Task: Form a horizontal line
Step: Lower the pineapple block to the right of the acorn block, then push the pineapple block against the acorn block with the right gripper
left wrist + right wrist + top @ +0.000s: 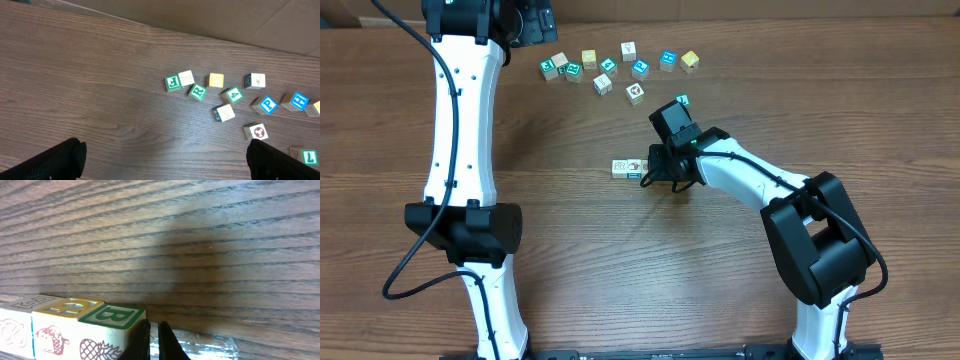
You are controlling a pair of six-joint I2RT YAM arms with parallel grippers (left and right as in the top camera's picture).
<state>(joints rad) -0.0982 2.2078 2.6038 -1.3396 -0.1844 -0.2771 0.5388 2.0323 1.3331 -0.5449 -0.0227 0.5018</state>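
Observation:
A short row of picture cubes (625, 168) lies side by side at the table's middle. In the right wrist view three of them show: a white one (14, 325), a yellow-framed one with a strawberry (62, 325) and a green-framed "B" cube with a pineapple (111, 327). My right gripper (154, 342) (654, 176) is shut and empty, its fingers resting against the B cube's right side at the row's right end. My left gripper (165, 167) (542, 25) hangs wide open over bare wood at the far left, holding nothing.
Several loose cubes are scattered along the back: a green J cube (173, 82), a yellow cube (216, 80), a blue P cube (268, 104) and a red-flower cube (258, 132) (635, 93). A teal L cube (683, 100) lies alone beside the right arm.

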